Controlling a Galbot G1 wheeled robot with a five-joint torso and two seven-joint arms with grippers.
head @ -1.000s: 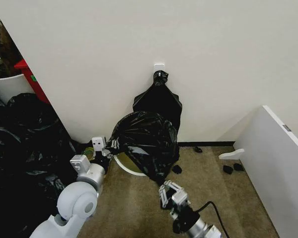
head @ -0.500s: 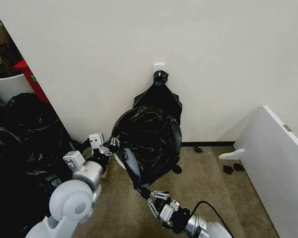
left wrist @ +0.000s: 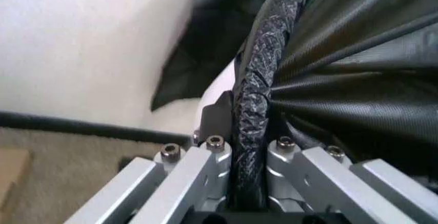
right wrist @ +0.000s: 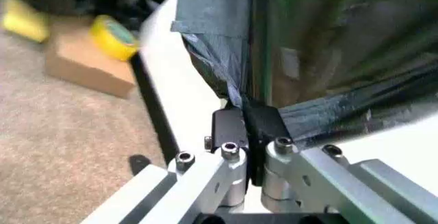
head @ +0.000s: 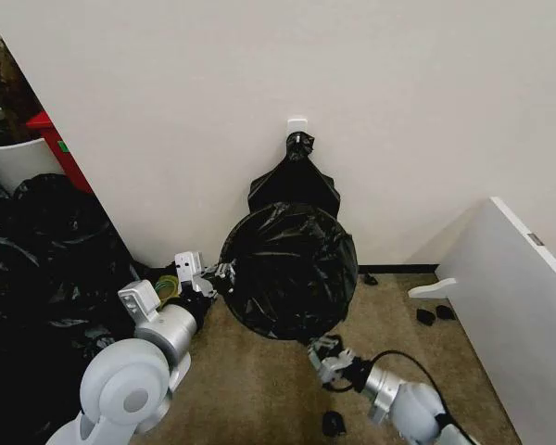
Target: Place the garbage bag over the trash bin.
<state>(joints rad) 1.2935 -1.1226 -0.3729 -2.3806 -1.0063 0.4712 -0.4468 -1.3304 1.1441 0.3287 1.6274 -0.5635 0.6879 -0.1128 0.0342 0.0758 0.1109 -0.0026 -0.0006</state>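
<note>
The garbage bag (head: 287,269) is a glossy black sheet stretched into a wide round shape over the mouth of the trash bin. It covers the trash bin, whose white side shows below the bag's edge. My left gripper (head: 222,275) is shut on the bag's left edge; in the left wrist view a rolled, twisted strip of bag (left wrist: 257,80) runs between the fingers (left wrist: 208,157). My right gripper (head: 325,352) is shut on the bag's lower right edge, low over the carpet; in the right wrist view the plastic (right wrist: 226,39) is pinched at the fingertips (right wrist: 229,126).
A flat black bundle (head: 295,181) hangs from a wall hook behind the bag. Bulging black sacks (head: 46,260) and a white tub with a red part (head: 18,153) crowd the left. A white panel (head: 519,306) stands at the right. A cardboard box (right wrist: 89,67) and yellow tape roll (right wrist: 115,38) lie by the wall.
The bag has been pulled wider and now hides the white rim that showed before. My right gripper took the bag's lower edge and drew it out to the right. The left gripper kept its hold.
</note>
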